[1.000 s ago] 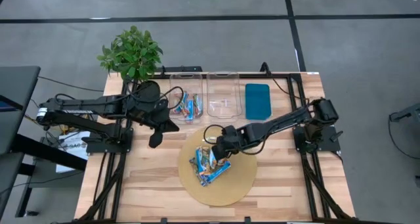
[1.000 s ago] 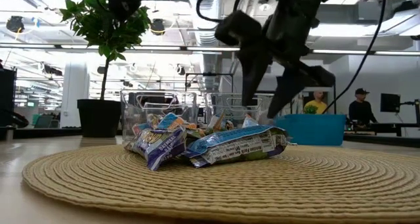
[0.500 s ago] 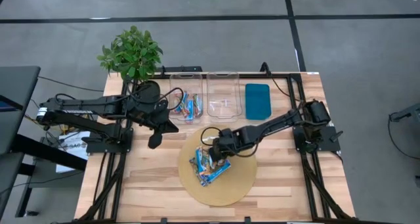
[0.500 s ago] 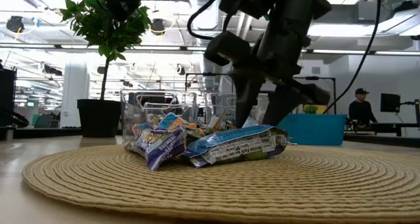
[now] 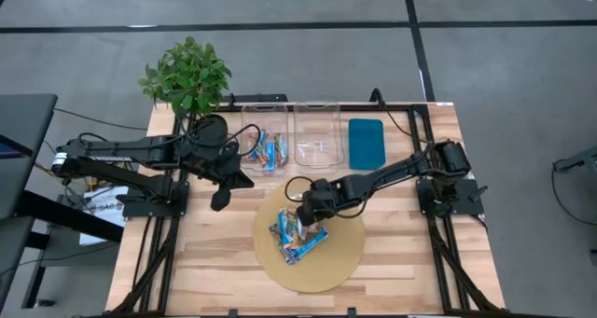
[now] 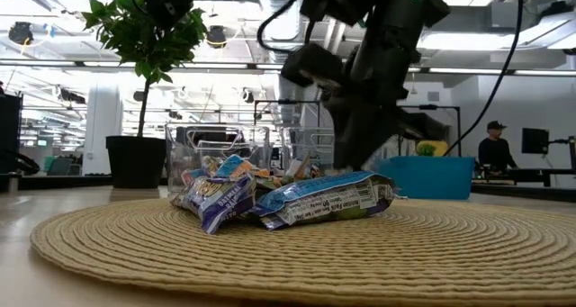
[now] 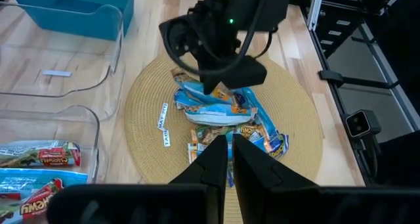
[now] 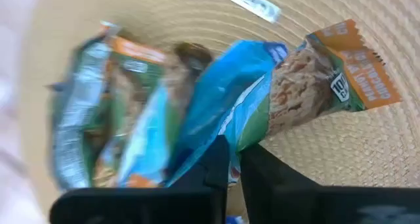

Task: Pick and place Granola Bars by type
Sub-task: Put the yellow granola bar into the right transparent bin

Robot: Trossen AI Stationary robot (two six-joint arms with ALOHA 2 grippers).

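Several Granola Bars (image 5: pixel 298 232) piled on round mat (image 5: pixel 340 262); right hand (image 5: pixel 307 216) down on the pile, closed on nothing visible. Left hand (image 5: pixel 220 197) closed, near worktop's left edge.

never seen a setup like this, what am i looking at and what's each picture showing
Two robot arms at a wooden table. One camera looks straight down, one sits at table height, and one rides on each wrist.

A round woven mat holds a pile of wrapped granola bars. Behind it stand two clear bins, one already holding bars, the other seemingly empty, plus a teal tray and a plant.

The right gripper is down at the pile, its fingers nearly together around a blue wrapper. The left gripper waits beside the mat, shut and holding nothing.
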